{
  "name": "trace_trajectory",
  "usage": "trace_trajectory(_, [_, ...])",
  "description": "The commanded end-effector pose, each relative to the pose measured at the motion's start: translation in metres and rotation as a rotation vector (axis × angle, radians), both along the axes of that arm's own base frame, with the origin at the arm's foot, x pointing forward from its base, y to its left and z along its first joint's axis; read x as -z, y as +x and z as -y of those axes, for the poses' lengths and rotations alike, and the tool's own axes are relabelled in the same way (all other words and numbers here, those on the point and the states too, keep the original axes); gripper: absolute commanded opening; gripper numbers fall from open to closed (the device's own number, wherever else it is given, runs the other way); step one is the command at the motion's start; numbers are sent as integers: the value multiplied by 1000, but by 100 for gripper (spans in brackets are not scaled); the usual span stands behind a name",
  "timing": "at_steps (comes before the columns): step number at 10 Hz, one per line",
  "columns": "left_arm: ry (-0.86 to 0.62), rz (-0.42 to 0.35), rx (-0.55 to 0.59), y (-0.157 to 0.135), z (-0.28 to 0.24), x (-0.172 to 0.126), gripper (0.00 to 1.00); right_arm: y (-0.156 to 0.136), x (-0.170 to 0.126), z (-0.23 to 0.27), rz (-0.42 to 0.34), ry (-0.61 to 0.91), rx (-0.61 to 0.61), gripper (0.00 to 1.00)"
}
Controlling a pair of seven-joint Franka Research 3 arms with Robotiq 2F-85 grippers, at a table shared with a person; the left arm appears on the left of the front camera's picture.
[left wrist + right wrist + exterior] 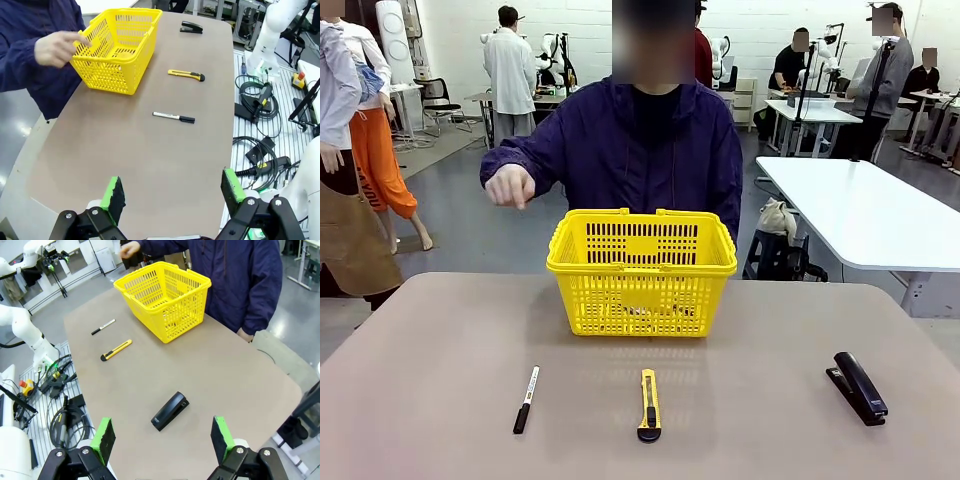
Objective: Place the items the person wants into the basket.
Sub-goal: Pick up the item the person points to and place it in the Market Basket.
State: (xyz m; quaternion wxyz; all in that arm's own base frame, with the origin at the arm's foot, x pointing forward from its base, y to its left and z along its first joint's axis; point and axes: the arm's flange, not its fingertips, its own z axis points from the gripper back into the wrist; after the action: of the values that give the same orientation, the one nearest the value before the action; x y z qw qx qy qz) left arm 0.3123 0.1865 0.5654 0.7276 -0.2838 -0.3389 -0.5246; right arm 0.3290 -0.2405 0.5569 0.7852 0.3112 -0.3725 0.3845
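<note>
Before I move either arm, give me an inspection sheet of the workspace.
Surface: brown table, no spills seen.
Job's things: yellow basket upright at the far middle; marker lying front left.
Clutter: utility knife front centre; stapler front right.
Grippers: left gripper open, right gripper open, both holding nothing.
Cables: black cables coiled beside the table, on the robot's side.
Surroundings: person at the far side, hand raised beside the basket; white table behind.

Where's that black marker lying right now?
In the front view the black marker lies on the table toward the robot's left, left of the utility knife and nearer the robot than the yellow basket.
</note>
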Motion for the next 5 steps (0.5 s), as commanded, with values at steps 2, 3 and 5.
trace_trajectory(2, [-19, 29, 18, 1, -2, -1, 100, 2, 0, 0, 34, 24, -6, 100])
trace_trajectory(3, [-19, 29, 18, 1, -2, -1, 100, 2, 0, 0, 34, 24, -6, 100])
trace_trajectory(5, [-19, 29, 18, 1, -2, -1, 100, 2, 0, 0, 34, 24, -6, 100])
